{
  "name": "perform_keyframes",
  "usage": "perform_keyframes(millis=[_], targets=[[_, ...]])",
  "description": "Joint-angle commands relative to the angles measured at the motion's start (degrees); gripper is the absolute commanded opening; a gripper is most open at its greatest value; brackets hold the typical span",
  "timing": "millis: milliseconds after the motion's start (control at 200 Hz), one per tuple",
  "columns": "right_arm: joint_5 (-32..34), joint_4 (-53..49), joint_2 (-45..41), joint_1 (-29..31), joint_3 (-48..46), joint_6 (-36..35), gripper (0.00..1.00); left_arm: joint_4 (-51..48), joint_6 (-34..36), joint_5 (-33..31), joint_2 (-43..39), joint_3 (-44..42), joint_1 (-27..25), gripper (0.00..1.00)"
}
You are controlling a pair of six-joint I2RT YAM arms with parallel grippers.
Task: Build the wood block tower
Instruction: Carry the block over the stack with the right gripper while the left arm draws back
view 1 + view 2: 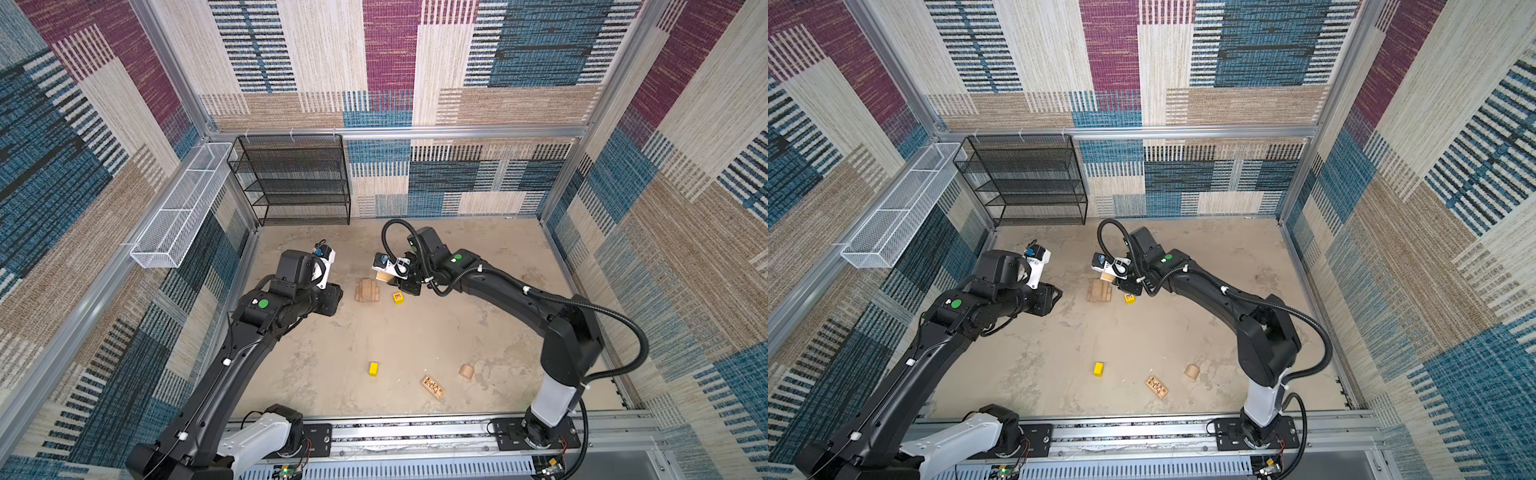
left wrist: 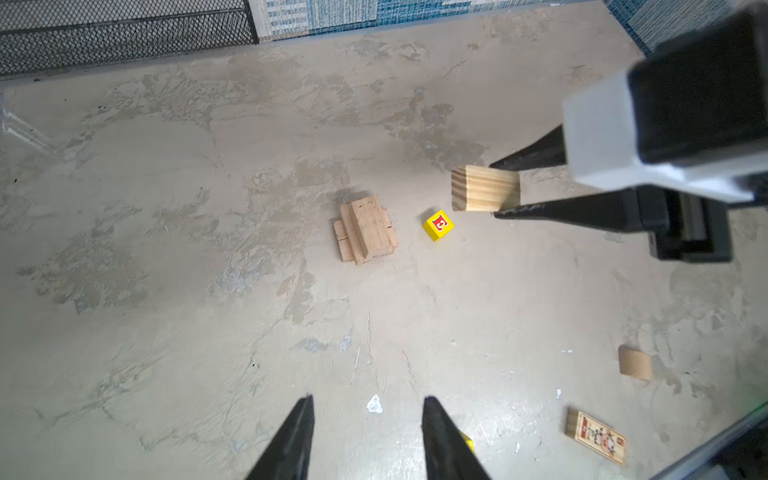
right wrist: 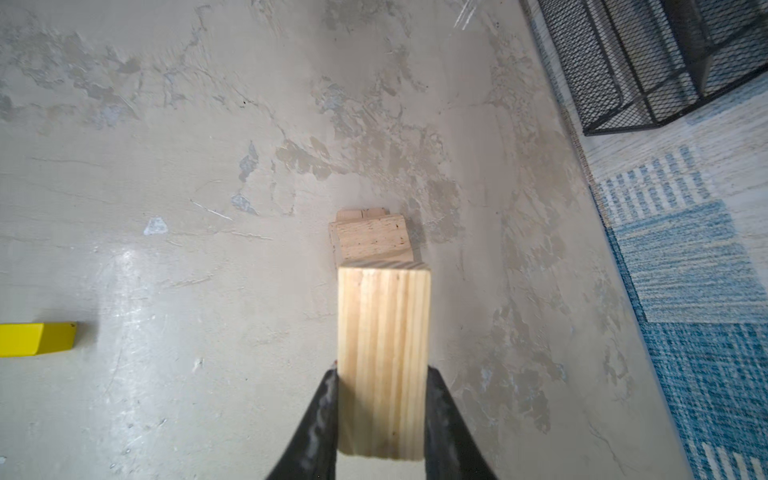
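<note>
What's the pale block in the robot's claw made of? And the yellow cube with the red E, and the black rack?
Pale tan oblong block: looks like bare wood; straight grain lines show.
Small yellow cube with red E: likely painted wood, smooth coat, no grain visible.
Black mesh rack: seems thin metal, matte, see-through holes.

- pale block: plain-grained, clamped by one end between the right claw's fingers, held in the air.
- tower: low stack of tan blocks, wider at the base, just ahead of the claw's tips.
- yellow block with a red E: near the claw, beside the tower.
- plain yellow block, rounded tan piece, dark-patterned block: scattered well nearer the arms' bases.
</note>
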Motion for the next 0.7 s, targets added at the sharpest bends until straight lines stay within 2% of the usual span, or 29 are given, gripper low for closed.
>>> perform_keyframes(millis=[0, 225, 411, 696], targets=[[-1.85, -6.63, 5.35, 0.09, 7.40, -2.94, 0.00, -0.08, 1.61, -2.84, -1.70, -2.86, 0.05, 0.46], [-1.72, -15.80, 19.44, 0.09, 25.77, -4.66, 0.00, 1.66, 0.91, -3.38, -4.54, -8.69, 0.04, 0.45], [-3.04, -18.85, 26.63, 0.09, 37.23, -4.69, 0.00, 2.75, 1.61, -4.26, -4.52, -9.97, 0.04, 0.44], [-4.03, -21.25, 30.82, 0.18, 41.62, -4.86, 0.00, 3.29, 1.70, -4.18, -3.88, -9.97, 0.21, 0.44]])
